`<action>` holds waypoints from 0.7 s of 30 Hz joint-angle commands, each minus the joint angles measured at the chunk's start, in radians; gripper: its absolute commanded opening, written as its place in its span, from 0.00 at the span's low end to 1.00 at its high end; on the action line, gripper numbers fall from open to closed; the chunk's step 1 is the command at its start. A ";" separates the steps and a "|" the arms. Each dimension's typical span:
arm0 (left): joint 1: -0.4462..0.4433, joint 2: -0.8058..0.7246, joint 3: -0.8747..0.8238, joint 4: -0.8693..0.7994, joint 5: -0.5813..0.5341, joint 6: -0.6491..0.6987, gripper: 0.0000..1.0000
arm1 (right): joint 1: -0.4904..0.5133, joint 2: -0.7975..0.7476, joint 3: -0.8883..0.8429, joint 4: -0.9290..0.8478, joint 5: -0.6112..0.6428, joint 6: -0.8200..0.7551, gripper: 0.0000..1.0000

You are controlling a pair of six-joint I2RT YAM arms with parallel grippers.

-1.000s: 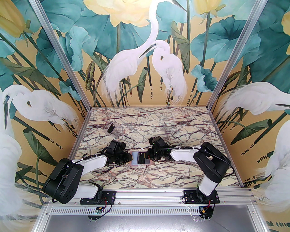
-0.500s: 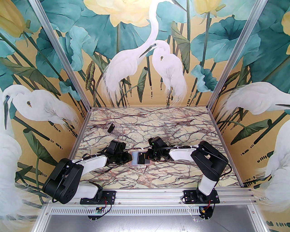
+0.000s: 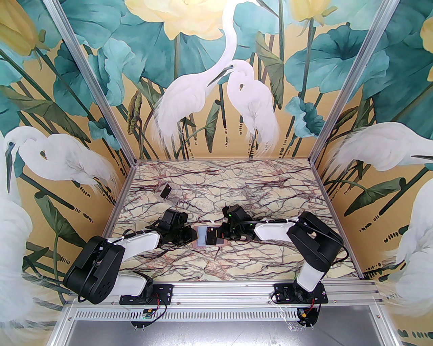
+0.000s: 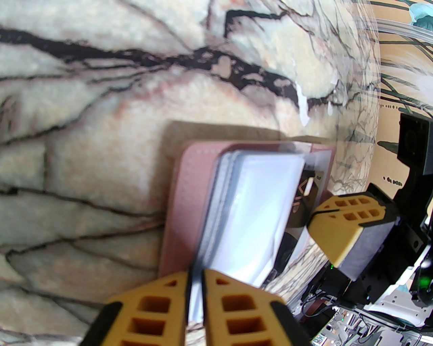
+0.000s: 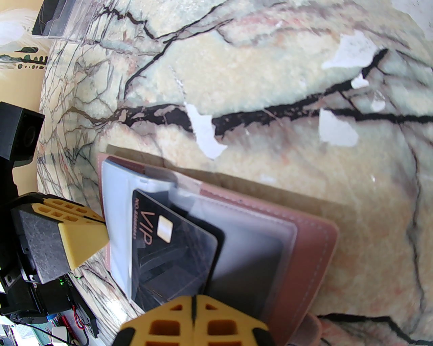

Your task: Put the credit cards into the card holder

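Note:
The pink card holder lies open on the marble table between my two grippers. My left gripper is shut on the near edge of its clear sleeves, lifting them off the pink cover. A black credit card with gold VIP lettering lies slanted across the open holder, its far corner under a clear sleeve. My right gripper is shut on the card's near edge. In the top view the left gripper and right gripper face each other across the holder.
A small clear plastic box with a dark card inside stands at the back left, also seen as the clear box in the right wrist view. Painted walls close in three sides. Open marble lies behind and in front of the holder.
The right arm's elbow swayed slightly left and came back. Both grippers and the card holder stay where they were.

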 commanded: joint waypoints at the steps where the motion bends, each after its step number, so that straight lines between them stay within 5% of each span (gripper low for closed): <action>1: -0.007 0.021 -0.018 -0.035 -0.056 -0.002 0.17 | 0.001 -0.028 -0.022 0.027 0.015 -0.009 0.00; 21: -0.007 0.024 -0.017 -0.034 -0.050 -0.002 0.17 | -0.011 -0.014 -0.018 -0.006 0.032 0.011 0.00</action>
